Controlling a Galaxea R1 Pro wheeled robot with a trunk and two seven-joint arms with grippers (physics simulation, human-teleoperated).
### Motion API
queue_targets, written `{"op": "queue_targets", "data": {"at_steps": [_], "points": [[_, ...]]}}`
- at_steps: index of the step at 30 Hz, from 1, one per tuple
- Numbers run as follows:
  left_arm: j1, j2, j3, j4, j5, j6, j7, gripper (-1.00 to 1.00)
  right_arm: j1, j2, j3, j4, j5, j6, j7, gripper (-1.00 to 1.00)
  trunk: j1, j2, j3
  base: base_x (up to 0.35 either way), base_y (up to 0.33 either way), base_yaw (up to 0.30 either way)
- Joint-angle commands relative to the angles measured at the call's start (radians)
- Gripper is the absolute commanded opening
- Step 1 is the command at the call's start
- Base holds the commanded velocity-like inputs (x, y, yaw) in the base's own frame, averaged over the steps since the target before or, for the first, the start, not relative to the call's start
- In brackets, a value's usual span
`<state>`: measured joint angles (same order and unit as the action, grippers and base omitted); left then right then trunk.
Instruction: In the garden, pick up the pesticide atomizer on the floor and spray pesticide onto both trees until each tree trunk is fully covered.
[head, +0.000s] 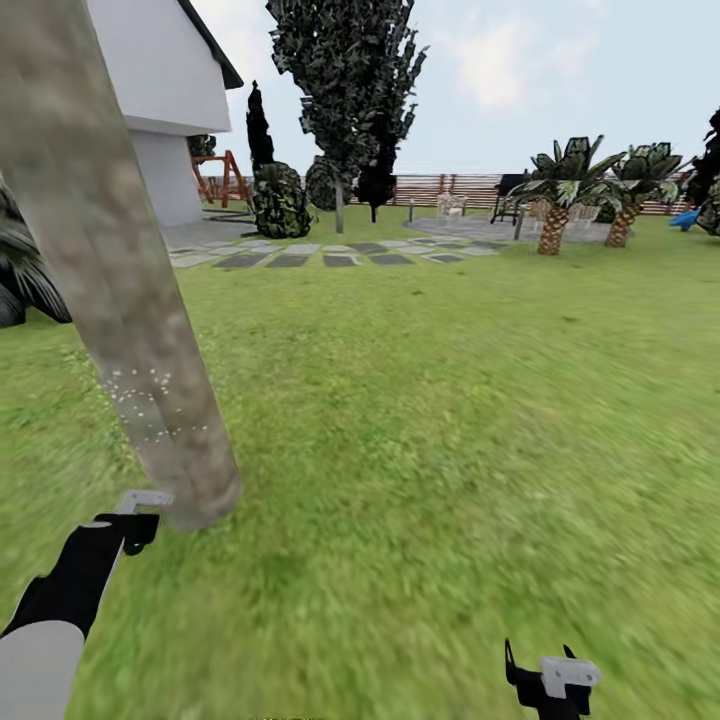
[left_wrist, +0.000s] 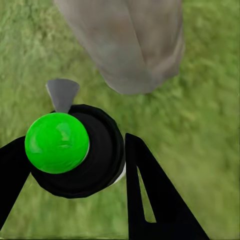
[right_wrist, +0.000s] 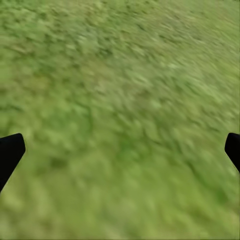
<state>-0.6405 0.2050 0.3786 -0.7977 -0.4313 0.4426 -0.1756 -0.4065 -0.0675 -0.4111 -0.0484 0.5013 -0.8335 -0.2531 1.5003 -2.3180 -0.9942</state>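
My left gripper (head: 128, 522) is shut on the pesticide atomizer (left_wrist: 95, 160), a dark cylinder whose top dot (left_wrist: 57, 142) shows bright green. Its light-grey nozzle (left_wrist: 62, 93) points at the base of a thick mottled grey-brown tree trunk (head: 105, 270), a short way off. Pale specks of spray (head: 150, 400) dot the lower trunk. In the left wrist view the trunk's base (left_wrist: 132, 45) stands just beyond the nozzle. A second tall tree (head: 345, 90) with dark foliage stands far back by the paving. My right gripper (head: 550, 685) hangs open low over bare grass.
Grass (head: 450, 420) stretches ahead and to the right. A white house (head: 165, 90) and stepping stones (head: 330, 255) lie at the back left. Small palms (head: 560, 195), a wooden fence (head: 440, 185) and dark shrubs (head: 280, 200) line the far side.
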Motion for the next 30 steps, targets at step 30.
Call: {"op": "queue_targets", "data": {"at_steps": [30], "points": [[0.001,-0.002,0.001,0.02,-0.001,-0.003,0.093,-1.0,0.0,0.002,0.0,0.0,0.0,-0.001,0.0,1.0,0.0,0.0,0.0,0.099,-0.267,0.173]]}}
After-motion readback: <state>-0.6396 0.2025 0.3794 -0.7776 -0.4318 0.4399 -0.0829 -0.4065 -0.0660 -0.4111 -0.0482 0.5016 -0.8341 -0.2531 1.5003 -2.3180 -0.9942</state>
